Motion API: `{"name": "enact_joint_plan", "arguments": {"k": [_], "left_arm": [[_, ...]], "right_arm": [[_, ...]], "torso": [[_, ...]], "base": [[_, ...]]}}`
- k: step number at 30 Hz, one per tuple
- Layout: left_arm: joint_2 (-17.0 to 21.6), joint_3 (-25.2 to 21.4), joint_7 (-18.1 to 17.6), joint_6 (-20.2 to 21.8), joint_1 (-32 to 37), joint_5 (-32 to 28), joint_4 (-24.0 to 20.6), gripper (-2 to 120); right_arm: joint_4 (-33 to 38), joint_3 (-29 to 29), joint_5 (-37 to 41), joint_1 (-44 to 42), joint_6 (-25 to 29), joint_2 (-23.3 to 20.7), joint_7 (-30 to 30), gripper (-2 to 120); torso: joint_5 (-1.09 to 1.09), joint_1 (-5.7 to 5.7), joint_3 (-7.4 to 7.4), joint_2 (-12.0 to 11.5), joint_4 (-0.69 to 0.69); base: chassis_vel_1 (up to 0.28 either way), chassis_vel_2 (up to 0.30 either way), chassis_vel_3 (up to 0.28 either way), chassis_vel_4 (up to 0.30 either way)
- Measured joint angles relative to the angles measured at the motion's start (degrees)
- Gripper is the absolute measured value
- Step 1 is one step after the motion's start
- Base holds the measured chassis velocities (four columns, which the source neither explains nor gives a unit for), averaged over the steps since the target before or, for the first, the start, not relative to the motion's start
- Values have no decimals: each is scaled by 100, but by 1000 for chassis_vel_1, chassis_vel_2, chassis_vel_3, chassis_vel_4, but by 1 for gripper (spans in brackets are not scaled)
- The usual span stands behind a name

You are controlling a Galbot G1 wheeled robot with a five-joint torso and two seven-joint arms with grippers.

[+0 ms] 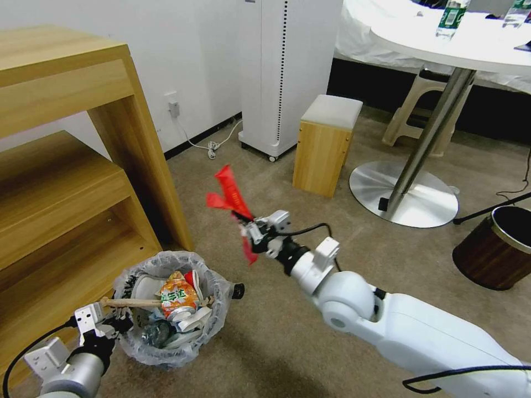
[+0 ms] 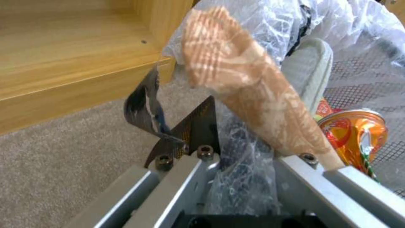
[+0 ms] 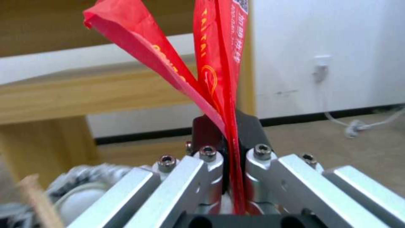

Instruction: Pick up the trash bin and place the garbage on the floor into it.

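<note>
My right gripper pinches the red wrapper aloft beside the trash bin; my left gripper clamps its bagged rim, steadying it for the drop.

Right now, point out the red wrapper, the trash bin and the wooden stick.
red wrapper (image 1: pixel 228 190): head view, on its upper strip above the right gripper (image 1: pixel 247 220).
trash bin (image 1: pixel 217 287): head view, on the bag-covered rim.
wooden stick (image 1: pixel 130 302): head view, on its shaft across the bin.
</note>
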Motion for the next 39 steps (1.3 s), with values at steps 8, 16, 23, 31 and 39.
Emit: {"name": "enact_joint_plan", "arguments": {"k": [8,16,23,31,39], "left_arm": [[-37,-8,-7,21,27,-16,-126,1],[-53,-47,-13,24,55,-61,-210,1],[-66,-71,-20,34,113,-87,-321,1],[-94,-82,-20,40,137,-101,-363,1],[-111,-77,-16,40,137,-99,-365,1]], "right_arm": [[-246,-831,-94,505,8,301,6,1],[-482,-1254,-243,683,42,484,34,1],[-806,-1569,-488,691,158,678,14,1],[-959,-1680,-597,762,183,926,97,1],[-985,-1700,-596,863,137,1079,150,1]], "torso": [[0,0,0,0,0],[0,0,0,0,-1],[0,0,0,0,-1],[0,0,0,0,0],[0,0,0,0,-1]], "base": [[0,0,0,0],[0,0,0,0],[0,0,0,0],[0,0,0,0],[0,0,0,0]]}}
